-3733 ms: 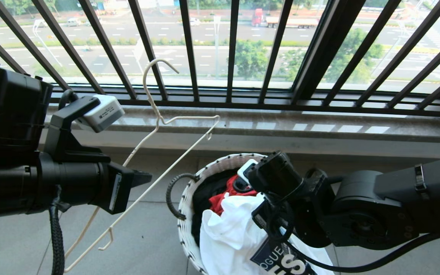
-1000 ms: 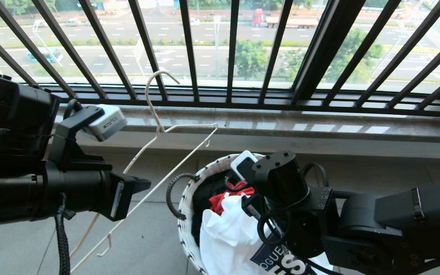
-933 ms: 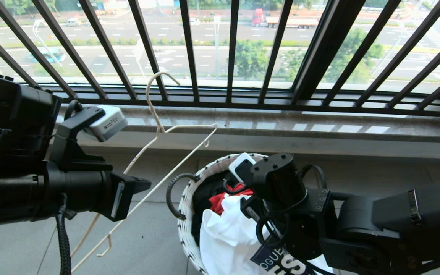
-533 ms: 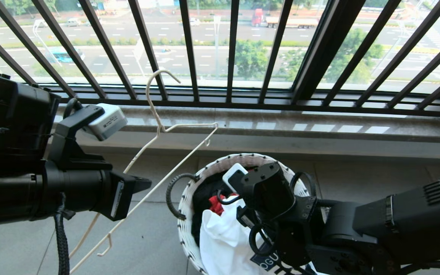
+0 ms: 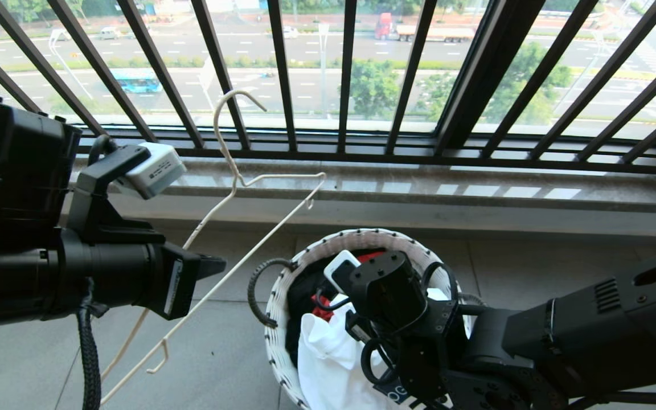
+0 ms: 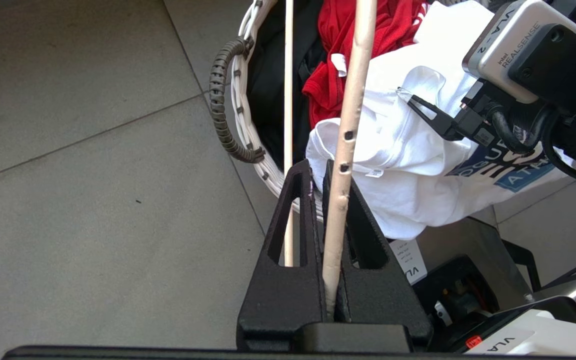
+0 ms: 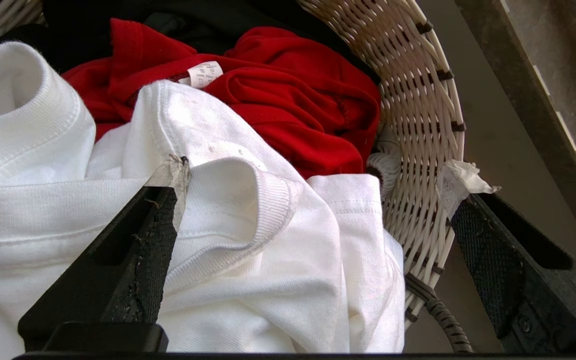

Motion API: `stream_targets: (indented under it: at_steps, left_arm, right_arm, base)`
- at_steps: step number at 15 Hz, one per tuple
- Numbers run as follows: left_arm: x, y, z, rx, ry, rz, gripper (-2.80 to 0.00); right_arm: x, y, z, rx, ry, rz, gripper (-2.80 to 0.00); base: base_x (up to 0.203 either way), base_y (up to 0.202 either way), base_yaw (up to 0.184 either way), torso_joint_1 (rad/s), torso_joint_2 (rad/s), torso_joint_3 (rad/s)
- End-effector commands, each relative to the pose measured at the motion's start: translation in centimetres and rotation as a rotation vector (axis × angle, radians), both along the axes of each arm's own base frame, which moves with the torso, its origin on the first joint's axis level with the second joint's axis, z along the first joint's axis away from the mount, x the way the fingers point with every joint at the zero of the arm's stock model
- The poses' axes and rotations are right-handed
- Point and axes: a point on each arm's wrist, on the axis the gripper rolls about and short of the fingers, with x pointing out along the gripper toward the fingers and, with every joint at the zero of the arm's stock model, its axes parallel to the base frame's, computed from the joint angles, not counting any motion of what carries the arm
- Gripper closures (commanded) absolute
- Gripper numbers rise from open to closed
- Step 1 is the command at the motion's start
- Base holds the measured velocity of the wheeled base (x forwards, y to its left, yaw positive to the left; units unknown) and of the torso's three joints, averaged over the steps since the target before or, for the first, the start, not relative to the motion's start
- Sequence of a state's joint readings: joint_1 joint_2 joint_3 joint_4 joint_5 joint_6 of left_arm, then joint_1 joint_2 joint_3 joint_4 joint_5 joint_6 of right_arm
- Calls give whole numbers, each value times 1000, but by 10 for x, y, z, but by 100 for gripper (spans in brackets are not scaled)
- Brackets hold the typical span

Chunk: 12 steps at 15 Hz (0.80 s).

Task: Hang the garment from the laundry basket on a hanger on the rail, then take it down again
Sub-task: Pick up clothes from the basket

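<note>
Left gripper (image 6: pixel 320 175) clamped on hanger (image 6: pixel 350 130) beside laundry basket (image 5: pixel 282 285); right gripper (image 7: pixel 313 185), camera marked "RealSense", spread wide over garment (image 7: pixel 248 260).

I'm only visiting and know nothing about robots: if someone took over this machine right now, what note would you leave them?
Left end effector: shut on the hanger, held up beside the laundry basket.
Right end effector: open, down in the basket, one finger against the white T-shirt.
Done: hanger picked up.
Left: grip the shirt, lift it out, put it on the hanger, hang it on the rail, take it down.
</note>
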<state>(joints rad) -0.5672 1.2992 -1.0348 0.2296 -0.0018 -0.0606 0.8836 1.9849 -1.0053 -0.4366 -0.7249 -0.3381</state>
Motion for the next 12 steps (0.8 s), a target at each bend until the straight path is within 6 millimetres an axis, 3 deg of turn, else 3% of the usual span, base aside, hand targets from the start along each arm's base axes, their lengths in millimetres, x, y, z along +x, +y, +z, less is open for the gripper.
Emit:
stream_targets:
  at_steps: [1,5,12]
  left_arm:
    - [5,-3,-2,9,12,2,0]
    - [5,-3,1,8,-1,11,0]
    - [5,-2,-1,10,3,12,0]
  right_arm:
    - [0,-1,0,-7,-3,-4,-280]
    - [1,-5,-3,-41,6,-7,-280]
    - [0,-27,23,-31,-17,-44,-280]
  base:
    - [0,0,0,0,0,0]
    - [0,0,0,0,0,0]
    - [0,0,0,0,0,0]
